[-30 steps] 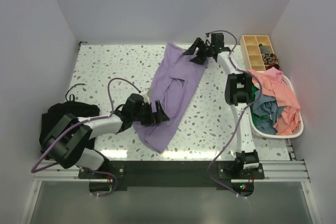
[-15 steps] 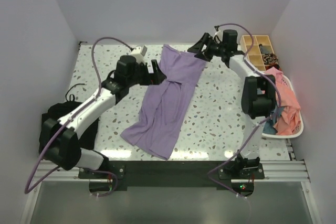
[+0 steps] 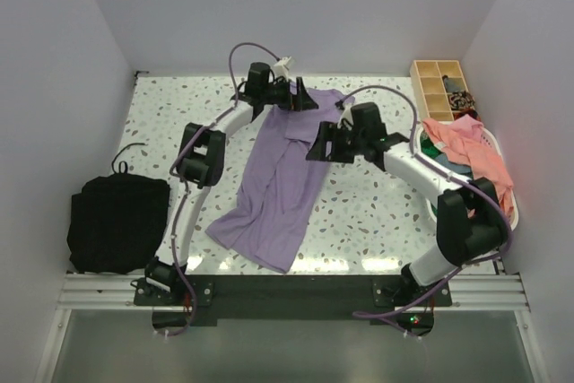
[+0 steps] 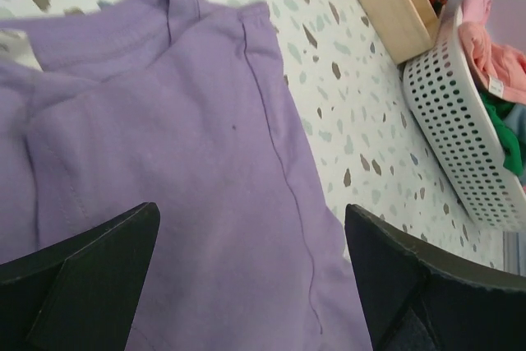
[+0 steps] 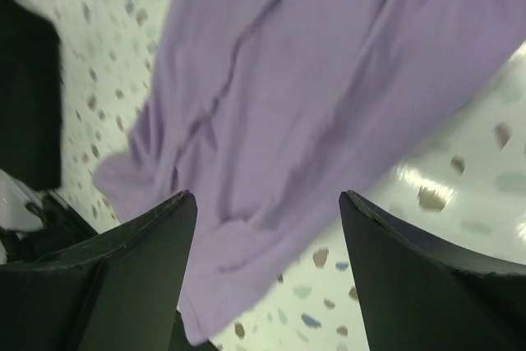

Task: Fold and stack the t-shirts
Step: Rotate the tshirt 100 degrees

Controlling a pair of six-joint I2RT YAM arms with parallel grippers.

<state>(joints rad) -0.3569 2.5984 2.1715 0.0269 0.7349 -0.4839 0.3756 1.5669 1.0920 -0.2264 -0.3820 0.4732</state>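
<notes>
Lying at the frame's left edge is a black bundle (image 3: 118, 221). The lavender t-shirt (image 3: 278, 190) stretches down the desk's (image 3: 377, 217) centre, longer and flatter than a second ago. The left tool (image 3: 300, 96) has swung up to the collar, fingers wide apart and empty. The right tool (image 3: 317, 146) has moved to the shirt's right edge, also apart and holding nothing. Folding can likely begin. A pink shirt (image 3: 471, 145) waits in the basket (image 3: 475, 232), right. The collar tag (image 4: 12, 43) is unreadable.

White arm links (image 3: 413, 168) with black joints (image 3: 199, 152), looping purple cables (image 3: 244, 45), black wedge-shaped claw fingers (image 4: 86, 277).
</notes>
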